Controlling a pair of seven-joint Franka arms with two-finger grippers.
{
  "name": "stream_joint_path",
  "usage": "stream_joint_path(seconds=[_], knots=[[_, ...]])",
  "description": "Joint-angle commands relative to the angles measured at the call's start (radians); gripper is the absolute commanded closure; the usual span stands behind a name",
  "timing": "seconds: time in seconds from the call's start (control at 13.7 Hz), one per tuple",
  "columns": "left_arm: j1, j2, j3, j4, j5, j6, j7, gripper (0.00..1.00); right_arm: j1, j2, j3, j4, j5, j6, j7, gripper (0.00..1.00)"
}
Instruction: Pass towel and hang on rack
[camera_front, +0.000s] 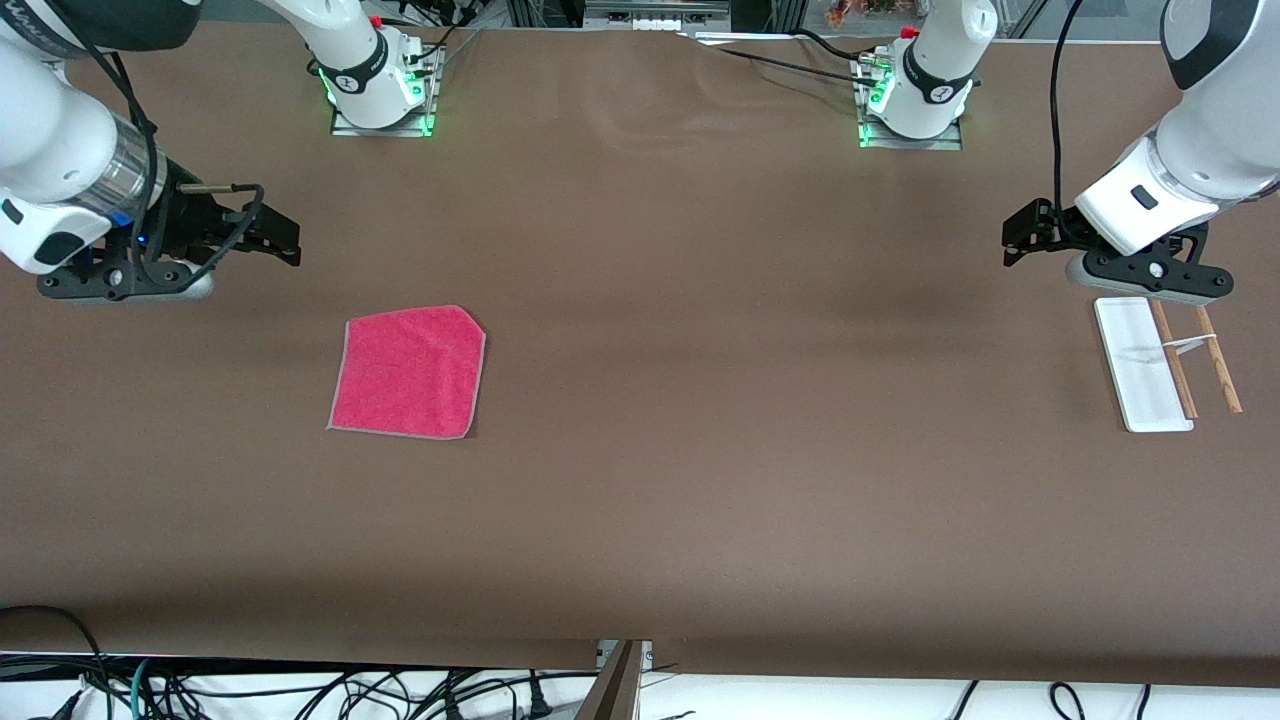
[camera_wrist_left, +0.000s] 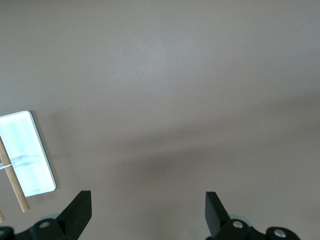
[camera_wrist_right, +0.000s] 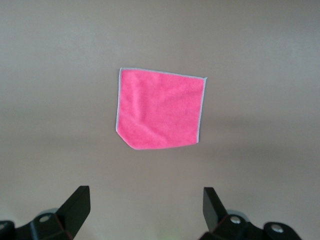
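Towel (camera_front: 408, 372) is lying flat, pink face up, toward the right arm's end of the table (camera_front: 700, 480), well apart from the rack (camera_front: 1165, 362) at the left arm's end. Right gripper (camera_front: 285, 238) is hovering with fingers spread and empty; it should probably be pinching one free edge cleanly. Left gripper (camera_front: 1012, 240) is waiting over the table beside the rack, jaws parted and holding nothing.
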Motion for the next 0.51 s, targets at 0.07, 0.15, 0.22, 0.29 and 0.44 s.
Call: stream_joint_path(seconds=[0.07,0.15,0.22,0.29,0.44], knots=[[0.007,-0.005,-0.011,0.002,0.014,-0.011,-0.004,0.00,0.026,0.198,0.015,0.000,0.008,0.178,0.193,0.00],[0.007,-0.005,-0.010,0.002,0.014,-0.011,-0.004,0.00,0.031,0.261,0.017,0.001,0.008,0.241,0.245,0.00],[0.007,-0.005,-0.010,0.002,0.014,-0.011,-0.004,0.00,0.033,0.321,0.018,0.001,0.008,0.312,0.292,0.00],[0.007,-0.005,-0.010,0.002,0.014,-0.011,-0.004,0.00,0.039,0.379,0.027,0.000,0.014,0.390,0.340,0.01],[0.007,-0.005,-0.010,0.002,0.014,-0.011,-0.004,0.00,0.043,0.474,0.037,0.001,0.026,0.523,0.473,0.01]])
